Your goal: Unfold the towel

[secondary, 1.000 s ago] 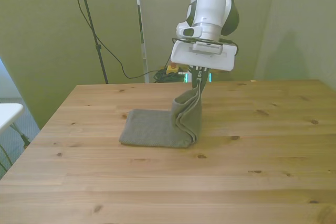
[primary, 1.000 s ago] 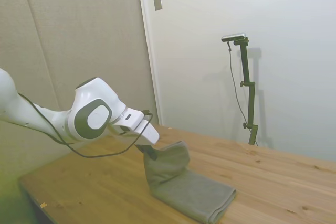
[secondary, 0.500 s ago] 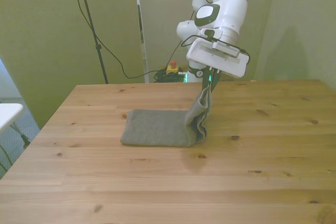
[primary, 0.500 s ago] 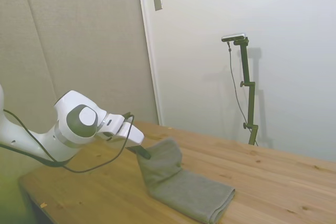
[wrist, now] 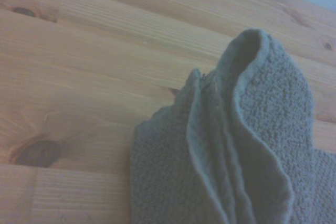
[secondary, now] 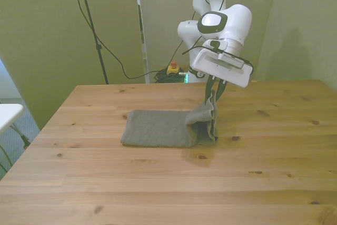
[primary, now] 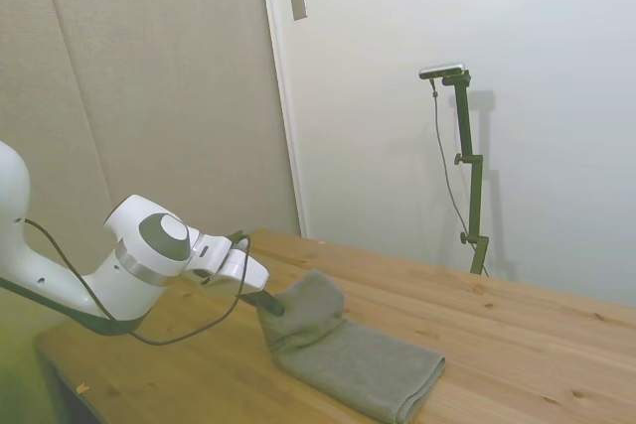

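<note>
The grey-green towel (secondary: 155,128) lies folded on the wooden table (secondary: 105,183). Its end toward the front view's right is pulled up into a low standing flap of several layers (secondary: 206,122). My gripper (secondary: 214,90) is shut on the top edge of that flap, tilted and low over the table. In the side view the gripper (primary: 270,305) pinches the raised end of the towel (primary: 348,354) nearest the arm. The wrist view shows the towel's layered edges (wrist: 236,145) bunched up above the wood.
A cable and a dark stand pole (secondary: 92,25) run behind the table at the front view's left. Bare wood (secondary: 274,130) stretches to the front view's right of the towel. A white surface (secondary: 8,114) stands beyond the table's edge at the far left.
The gripper has moved toward the front view's right and come lower, dragging the held towel end with it. The raised flap is now shorter and leans outward.
</note>
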Controlling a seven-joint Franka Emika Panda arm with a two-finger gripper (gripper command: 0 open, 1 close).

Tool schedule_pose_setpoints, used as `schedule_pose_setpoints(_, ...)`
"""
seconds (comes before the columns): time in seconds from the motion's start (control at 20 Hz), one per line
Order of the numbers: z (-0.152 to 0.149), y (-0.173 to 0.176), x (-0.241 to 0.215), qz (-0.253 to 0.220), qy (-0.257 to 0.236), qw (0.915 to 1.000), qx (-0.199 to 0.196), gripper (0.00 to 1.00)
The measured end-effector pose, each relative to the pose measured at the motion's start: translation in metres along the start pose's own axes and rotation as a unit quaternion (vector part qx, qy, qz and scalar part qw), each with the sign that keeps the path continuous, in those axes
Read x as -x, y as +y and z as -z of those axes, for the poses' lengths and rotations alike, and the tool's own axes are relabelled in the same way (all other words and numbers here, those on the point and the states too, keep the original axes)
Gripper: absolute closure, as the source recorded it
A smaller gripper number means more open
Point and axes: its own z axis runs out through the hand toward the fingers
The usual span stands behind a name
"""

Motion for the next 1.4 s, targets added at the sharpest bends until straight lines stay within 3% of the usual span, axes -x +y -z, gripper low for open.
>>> schedule_pose_setpoints(0.85, 0.007, -0.034, 0.04, 0.01, -0.031, 0.999, -0.03, 0.0)
schedule_pose_setpoints(1.15, 0.027, -0.061, 0.065, -0.008, -0.074, 0.9971, -0.014, 0.0)
schedule_pose_setpoints(1.3, 0.038, -0.062, 0.052, -0.034, -0.098, 0.9944, 0.02, 0.0)
schedule_pose_setpoints(1.4, 0.045, -0.057, 0.032, -0.069, -0.131, 0.9877, 0.049, 0.0)
